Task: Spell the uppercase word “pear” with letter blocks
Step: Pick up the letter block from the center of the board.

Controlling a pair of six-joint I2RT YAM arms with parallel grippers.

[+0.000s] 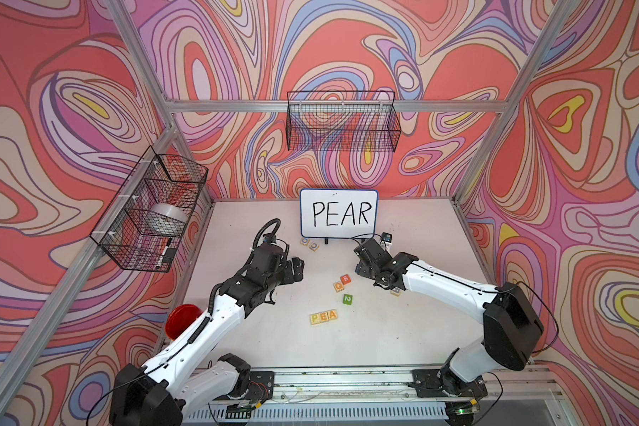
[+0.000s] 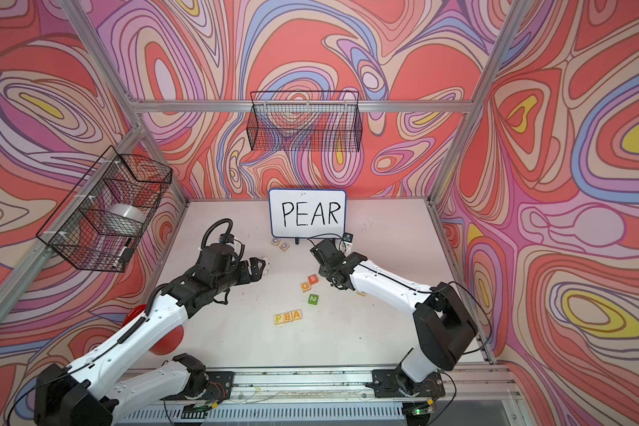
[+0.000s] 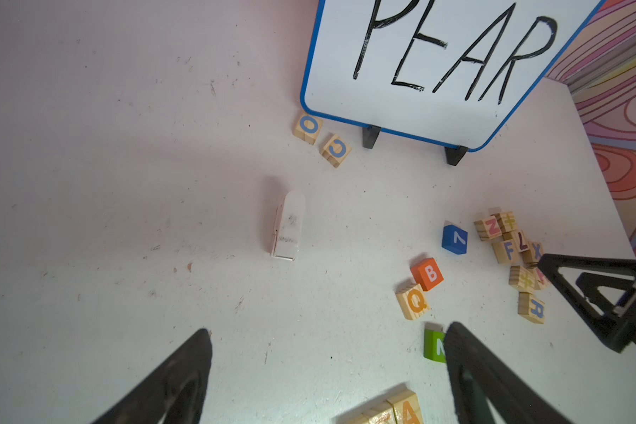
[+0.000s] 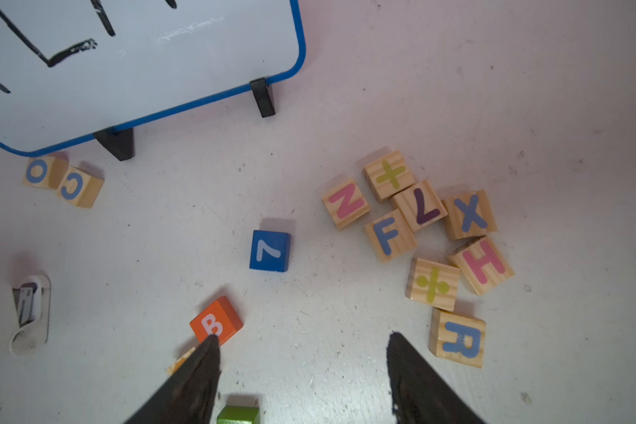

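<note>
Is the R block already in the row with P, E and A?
No, the R block lies apart beside the loose pile, outside the open right gripper.

A white board (image 1: 338, 213) with a blue rim, handwritten PEAR in black, stands on black feet at the back of the pale counter (image 1: 414, 332). Wooden O (image 4: 39, 171) and C (image 4: 77, 186) cubes sit touching just beside its foot. A blue 7 cube (image 4: 270, 251), an orange-red B cube (image 4: 216, 323) touching a Q cube (image 3: 413, 301), and a green 2 cube (image 1: 348, 299) lie scattered mid-counter. Two wire baskets (image 1: 342, 121) hang on the swirl-patterned walls; a red bowl (image 1: 182, 319) sits at the counter's left edge.
</note>
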